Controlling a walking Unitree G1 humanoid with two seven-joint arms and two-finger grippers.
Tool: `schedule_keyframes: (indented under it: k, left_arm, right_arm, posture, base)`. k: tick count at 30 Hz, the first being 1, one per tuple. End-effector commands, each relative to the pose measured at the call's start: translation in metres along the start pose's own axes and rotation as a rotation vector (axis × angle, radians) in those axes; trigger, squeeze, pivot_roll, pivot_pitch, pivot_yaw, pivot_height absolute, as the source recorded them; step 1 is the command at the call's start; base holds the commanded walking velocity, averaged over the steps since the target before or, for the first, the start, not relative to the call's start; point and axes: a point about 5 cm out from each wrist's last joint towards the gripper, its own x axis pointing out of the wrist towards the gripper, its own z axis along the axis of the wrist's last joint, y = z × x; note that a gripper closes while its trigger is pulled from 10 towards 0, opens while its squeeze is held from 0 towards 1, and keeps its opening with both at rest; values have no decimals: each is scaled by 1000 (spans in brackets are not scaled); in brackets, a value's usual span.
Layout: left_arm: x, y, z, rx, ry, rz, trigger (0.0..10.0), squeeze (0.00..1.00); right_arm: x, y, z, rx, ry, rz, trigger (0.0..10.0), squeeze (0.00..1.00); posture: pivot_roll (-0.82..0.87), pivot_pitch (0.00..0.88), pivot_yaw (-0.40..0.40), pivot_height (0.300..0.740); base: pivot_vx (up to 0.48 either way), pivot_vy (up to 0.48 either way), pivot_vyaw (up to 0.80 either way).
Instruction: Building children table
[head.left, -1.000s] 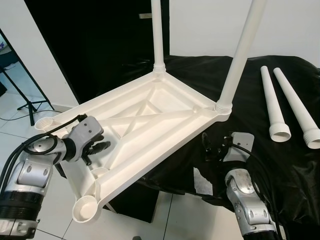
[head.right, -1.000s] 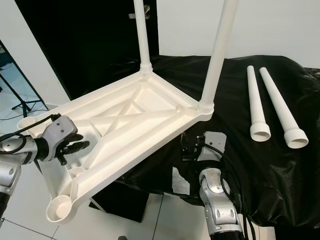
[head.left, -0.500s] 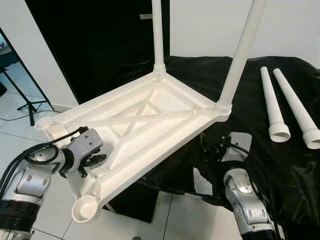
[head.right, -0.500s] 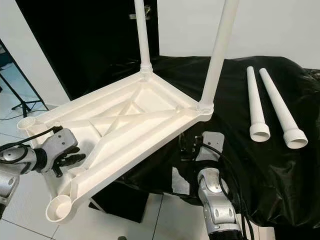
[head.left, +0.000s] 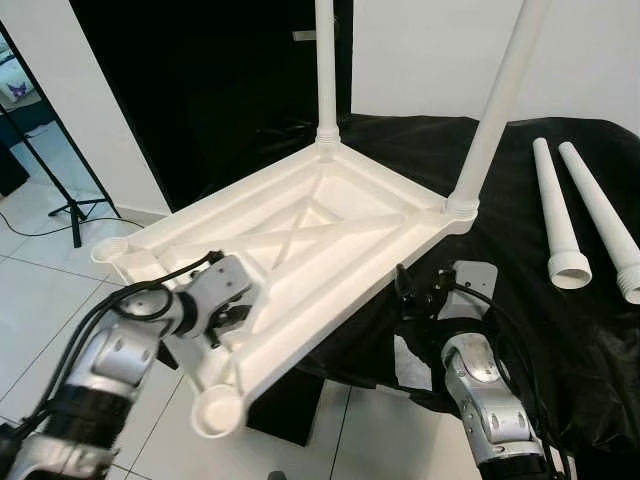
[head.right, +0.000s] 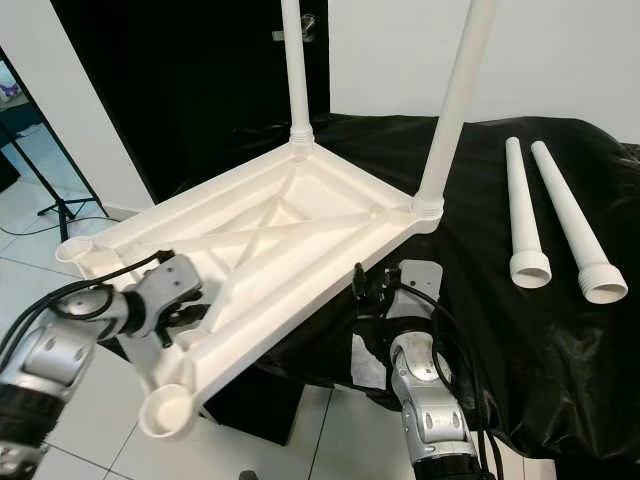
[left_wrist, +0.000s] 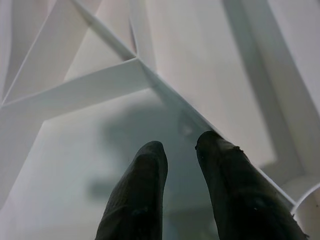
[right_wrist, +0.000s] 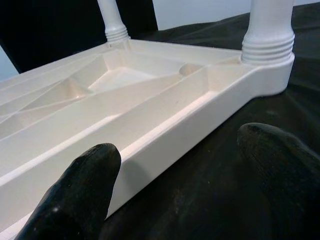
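Two silver jointed arms with looping black cables end in black-fingered left hand (head.left: 228, 322) and right hand (head.left: 410, 297).

White plastic tabletop (head.left: 300, 235), inverted, overhanging the black-draped surface (head.left: 500, 200); two legs (head.left: 497, 110) fitted upright, two loose legs (head.left: 560, 215) lying alongside.

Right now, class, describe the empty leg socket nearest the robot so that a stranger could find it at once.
Start at the white table top lying upside down, half on the black cloth. Follow its long near edge down to the overhanging corner beside the left claw. The round cup there is empty, unlike the two far corners holding upright legs.
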Motion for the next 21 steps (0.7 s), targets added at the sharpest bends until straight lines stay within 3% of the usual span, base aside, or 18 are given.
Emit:
schedule_keyframes:
  k: [1,5,10,16,19,21]
  left_arm:
    - [9,-1,8,2,-1,45,10000,0]
    - [28,-4,26,-46,-7,106,10000,0]
    - [37,-1,40,-81,-28,194,10000,0]
    - [34,10,44,-120,-43,260,10000,0]
    - [24,28,45,-149,-77,352,10000,0]
    - [18,33,46,-155,-112,351,10000,0]
  right_arm:
    - [0,0,-3,20,16,-8,10000,0]
    - [-1,1,-5,26,24,-10,10000,0]
    - [-1,2,-5,28,25,-11,10000,0]
    - [-1,2,-5,29,24,-10,10000,0]
    - [-1,2,-6,29,23,-9,10000,0]
    - [-1,2,-6,30,23,-9,10000,0]
  posture:
    - [36,0,49,740]
    - [32,0,56,740]
    - [33,0,57,740]
    - [34,0,58,740]
    - [36,0,58,740]
    - [37,0,57,740]
  base:
    - [0,0,0]
    - [0,0,0]
    - [0,0,0]
    - [0,0,0]
    - [0,0,0]
    - [0,0,0]
